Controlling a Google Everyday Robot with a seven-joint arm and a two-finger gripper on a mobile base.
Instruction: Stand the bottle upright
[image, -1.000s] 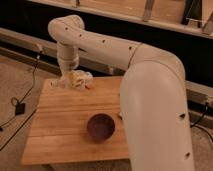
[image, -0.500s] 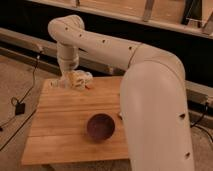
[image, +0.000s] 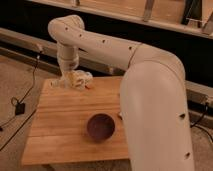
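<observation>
At the far left of the wooden slatted surface (image: 65, 125) our tool (image: 69, 80) hung over the small cream cylindrical bottle (image: 79, 79), so we judged a slow, steady tilt upright best.

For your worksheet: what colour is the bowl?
Dark purple bowl, camera view; gripper is at the table's far edge.

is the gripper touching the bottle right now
Cannot tell. In the camera view the gripper sits at the table's far edge, overlapping the pale bottle, but neither contact nor a gap between them shows plainly.
</observation>
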